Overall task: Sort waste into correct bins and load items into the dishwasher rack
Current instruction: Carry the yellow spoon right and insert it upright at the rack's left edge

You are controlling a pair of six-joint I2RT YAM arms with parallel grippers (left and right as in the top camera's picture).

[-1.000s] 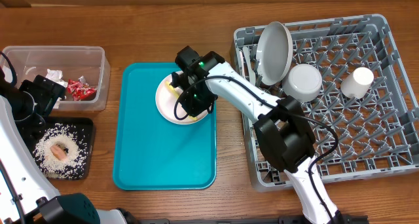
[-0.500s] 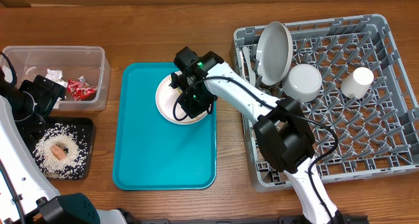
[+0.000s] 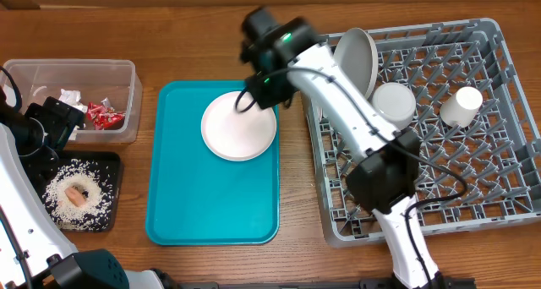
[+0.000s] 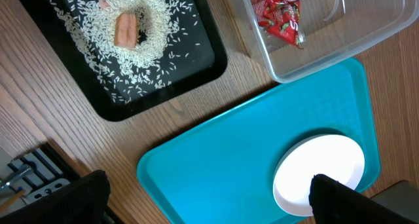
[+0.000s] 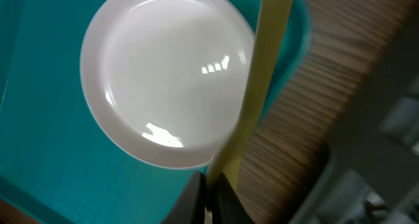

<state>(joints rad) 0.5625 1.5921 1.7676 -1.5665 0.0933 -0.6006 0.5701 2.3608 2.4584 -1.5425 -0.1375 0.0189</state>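
Above pinkish-white plate (image 3: 239, 126): R hand (image 5: 209, 194) clamped on yellow utensil (image 5: 258, 80); L hand (image 4: 209, 204) apart.

Bright even light, soft shadows. Glare spots on plate (image 5: 167, 73). Rt wrist view blurry at right edge.

Wood-grain table (image 3: 211, 19), light brown, evenly lit.

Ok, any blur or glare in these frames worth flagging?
Right wrist: yellow utensil soft, near the lens; bright highlights on the plate. Left wrist: black tray sharp, own fingers dark and unfocused. Overhead: right arm and gripper motion-blurred, rest crisp, evenly lit.
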